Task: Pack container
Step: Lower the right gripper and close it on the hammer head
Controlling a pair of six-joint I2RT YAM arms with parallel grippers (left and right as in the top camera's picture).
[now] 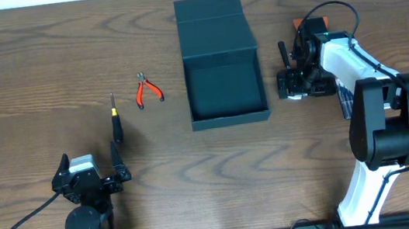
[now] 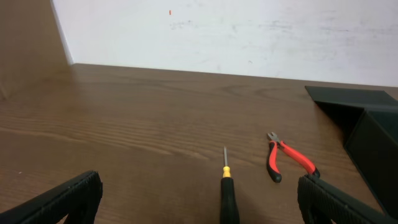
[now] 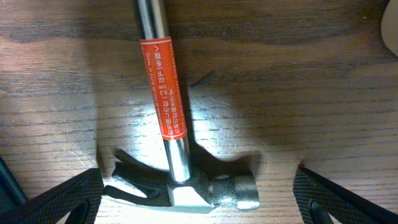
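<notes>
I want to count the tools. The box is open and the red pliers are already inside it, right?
Not quite. The box is open, but the red pliers are not inside it. They lie on the table to its left, near the screwdriver. The overhead view shows this.

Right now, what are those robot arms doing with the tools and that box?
They are packing tools into the container, which sits open and looks empty. The right gripper is open over a hammer lying on the table, not gripping it yet. The left gripper is open too and holds nothing. It faces a screwdriver and red-handled pliers lying left of the container.
</notes>
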